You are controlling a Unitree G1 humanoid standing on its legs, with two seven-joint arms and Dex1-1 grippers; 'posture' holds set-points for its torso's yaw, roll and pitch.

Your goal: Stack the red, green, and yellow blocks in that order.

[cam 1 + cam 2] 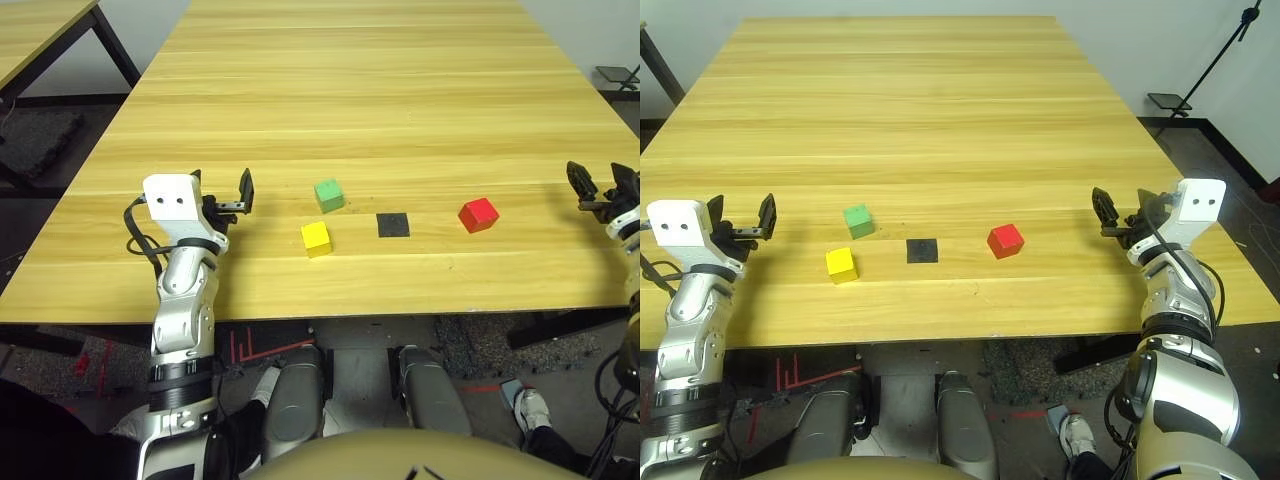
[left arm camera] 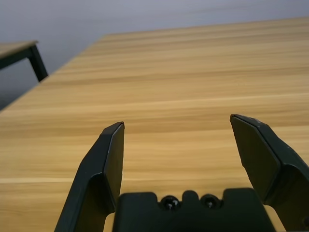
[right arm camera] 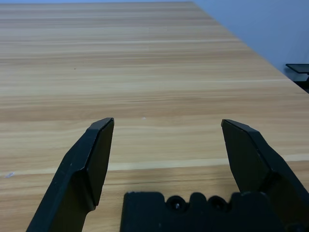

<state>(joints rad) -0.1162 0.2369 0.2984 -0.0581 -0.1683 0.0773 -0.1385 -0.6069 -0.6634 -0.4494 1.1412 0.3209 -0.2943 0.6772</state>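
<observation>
Presently, left gripper [image 1: 220, 193]: fingers [image 2: 108, 159] spread wide, holding nothing, above bare wood at the surface's [image 1: 380, 90] 9 o'clock side. Right gripper [image 1: 1121, 214]: fingers [image 3: 94, 159] likewise apart and empty, at the 3 o'clock side. Yellow block [image 1: 316, 238]: near the front edge, nearest the left gripper. Green block [image 1: 329, 195]: at the yellow block's 1 o'clock, close but apart. Black square patch [image 1: 393, 225]: flat, between the yellow and red blocks. Red block [image 1: 478, 214]: at the patch's 3 o'clock, well apart from the right gripper.
</observation>
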